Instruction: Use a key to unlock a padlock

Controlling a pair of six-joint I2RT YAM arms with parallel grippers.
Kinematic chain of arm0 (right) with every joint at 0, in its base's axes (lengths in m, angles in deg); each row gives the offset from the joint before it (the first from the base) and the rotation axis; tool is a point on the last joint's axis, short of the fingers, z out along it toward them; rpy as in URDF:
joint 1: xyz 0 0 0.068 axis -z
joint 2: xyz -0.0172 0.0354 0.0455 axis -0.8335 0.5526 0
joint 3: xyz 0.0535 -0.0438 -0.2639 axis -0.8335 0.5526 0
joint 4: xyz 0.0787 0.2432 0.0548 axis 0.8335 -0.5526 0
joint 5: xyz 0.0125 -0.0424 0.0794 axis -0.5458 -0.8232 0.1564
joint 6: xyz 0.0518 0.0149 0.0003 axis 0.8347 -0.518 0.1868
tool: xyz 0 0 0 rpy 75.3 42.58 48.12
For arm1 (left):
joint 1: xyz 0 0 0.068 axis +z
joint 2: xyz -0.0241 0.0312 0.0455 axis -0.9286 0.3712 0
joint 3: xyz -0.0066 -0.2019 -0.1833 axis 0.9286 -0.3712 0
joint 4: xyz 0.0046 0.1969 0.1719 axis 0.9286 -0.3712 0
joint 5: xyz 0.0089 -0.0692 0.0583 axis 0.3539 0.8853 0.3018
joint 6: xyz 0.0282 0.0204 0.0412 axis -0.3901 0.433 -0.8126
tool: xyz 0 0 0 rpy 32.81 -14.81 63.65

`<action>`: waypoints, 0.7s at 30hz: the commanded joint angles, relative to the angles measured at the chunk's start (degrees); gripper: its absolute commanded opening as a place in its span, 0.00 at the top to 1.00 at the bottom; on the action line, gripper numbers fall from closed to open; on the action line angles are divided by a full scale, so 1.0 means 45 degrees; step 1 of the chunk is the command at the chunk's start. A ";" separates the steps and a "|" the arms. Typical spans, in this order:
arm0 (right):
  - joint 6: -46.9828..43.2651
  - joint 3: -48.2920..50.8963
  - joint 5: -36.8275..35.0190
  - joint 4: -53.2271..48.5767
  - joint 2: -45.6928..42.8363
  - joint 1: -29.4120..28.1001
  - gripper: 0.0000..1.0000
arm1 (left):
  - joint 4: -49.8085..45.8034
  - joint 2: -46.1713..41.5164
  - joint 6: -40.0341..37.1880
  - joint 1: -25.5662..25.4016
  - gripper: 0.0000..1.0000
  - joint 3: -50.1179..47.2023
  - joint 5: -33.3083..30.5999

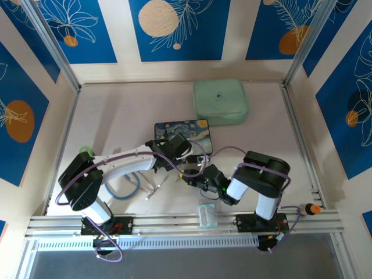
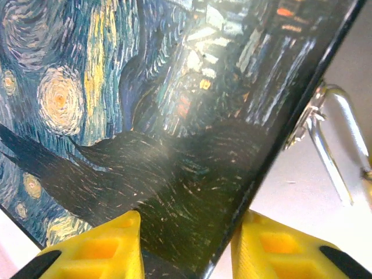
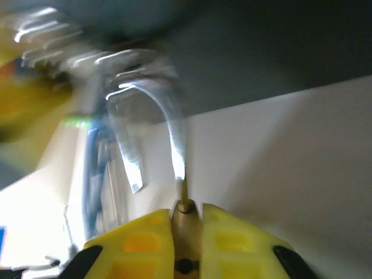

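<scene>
My right gripper (image 3: pixel 186 212) is shut on the small brass body of the padlock (image 3: pixel 186 232). Its silver shackle (image 3: pixel 168 116) arches up from the body, and one leg ends free. In the left wrist view the shackle (image 2: pixel 340 151) hangs at the silver clasp (image 2: pixel 308 122) on the front edge of the starry-night box (image 2: pixel 145 116). My left gripper (image 2: pixel 189 224) has that box's near corner between its yellow fingers, which touch it. From above, both grippers meet at the near edge of the box (image 1: pixel 183 135). The key is hidden.
A pale green case (image 1: pixel 221 102) lies at the back. A blue-tubed stethoscope (image 1: pixel 125 189) curls on the table left of the grippers. A small clear container (image 1: pixel 207 215) stands by the near rail. An orange-tipped knob (image 1: pixel 314 208) sits at the right of the rail.
</scene>
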 commanded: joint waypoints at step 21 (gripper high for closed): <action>0.0943 0.0455 -0.1141 -0.4893 -0.1864 0.0941 1.00 | -0.1672 0.0776 0.1055 -0.0837 0.76 -0.0569 0.2402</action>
